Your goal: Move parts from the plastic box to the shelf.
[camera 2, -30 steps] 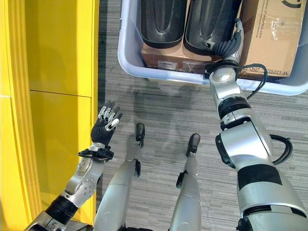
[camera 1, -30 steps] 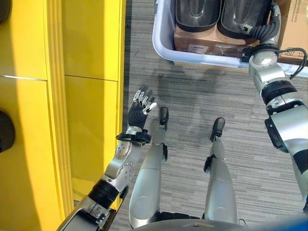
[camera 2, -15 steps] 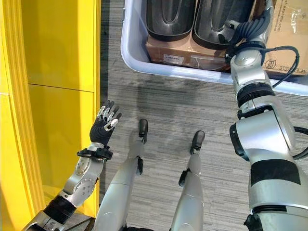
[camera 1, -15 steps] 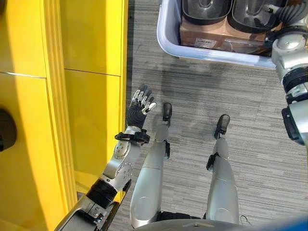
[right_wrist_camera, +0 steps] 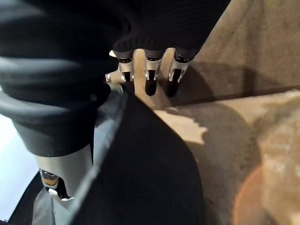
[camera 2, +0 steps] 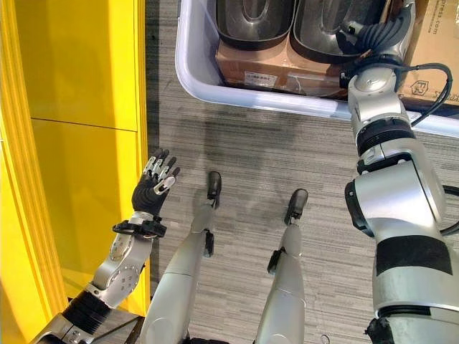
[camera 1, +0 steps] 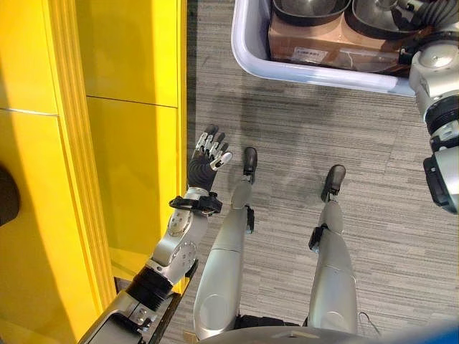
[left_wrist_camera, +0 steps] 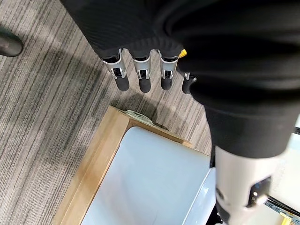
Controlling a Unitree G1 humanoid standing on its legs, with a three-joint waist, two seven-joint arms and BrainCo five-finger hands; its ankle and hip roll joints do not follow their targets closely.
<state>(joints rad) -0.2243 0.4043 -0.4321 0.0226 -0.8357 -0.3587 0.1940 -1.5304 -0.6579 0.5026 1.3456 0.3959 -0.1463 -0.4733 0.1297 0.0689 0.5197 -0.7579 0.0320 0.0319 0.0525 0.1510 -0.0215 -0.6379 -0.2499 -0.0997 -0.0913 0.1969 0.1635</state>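
A pale plastic box (camera 2: pixel 191 74) stands on a wooden base ahead of me. Two black moulded parts (camera 2: pixel 254 21) sit side by side in it on a brown carton (camera 2: pixel 272 68). My right hand (camera 2: pixel 374 34) reaches into the box at the right-hand black part (camera 2: pixel 323 25). In the right wrist view its fingers (right_wrist_camera: pixel 150 75) are straight, just past that part's dark rim (right_wrist_camera: pixel 140 154), and grip nothing. Beside the yellow shelf (camera 1: pixel 129 86) my left hand (camera 1: pixel 208 156) is raised, open and empty, with its fingers (left_wrist_camera: pixel 140 77) straight.
A second cardboard carton (camera 2: pixel 430 57) lies at the right end of the box. The yellow shelf front runs down the whole left side. Striped grey carpet (camera 1: pixel 287 143) separates shelf and box. The pale box on its wooden base shows in the left wrist view.
The whole picture has shifted, so the camera moved. My right hand stays at the right-hand black part. My left hand holds the same raised pose.
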